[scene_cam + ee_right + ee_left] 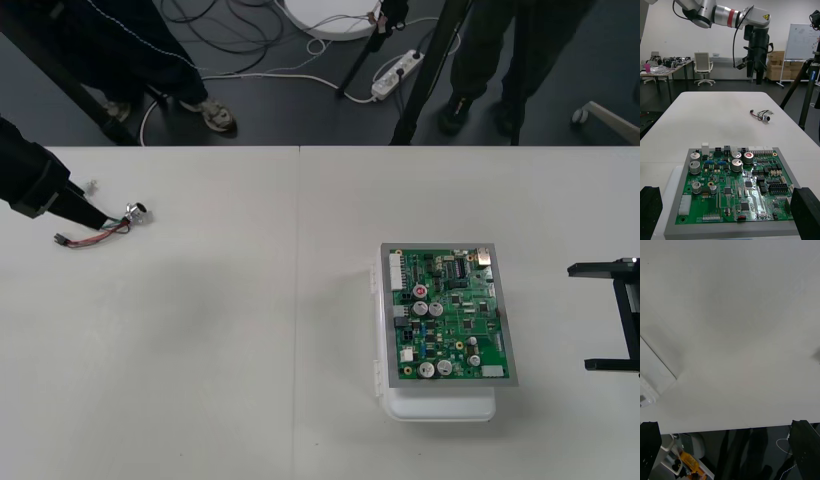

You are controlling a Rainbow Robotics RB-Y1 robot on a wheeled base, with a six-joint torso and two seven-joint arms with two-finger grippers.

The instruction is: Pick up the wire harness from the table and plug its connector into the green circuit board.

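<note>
Both spread wide: left gripper [755, 78] above harness [100, 231], right gripper [605, 317] beside board [448, 315].

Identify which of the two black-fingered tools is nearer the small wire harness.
The left tool, close beside the thin-wired harness; the right tool stands far off, past the green circuit board.

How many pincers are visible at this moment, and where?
2. The left pincer hangs open above the table's left side, near the wire harness lying there; the right pincer waits open at the right, beside the green circuit board.
</note>
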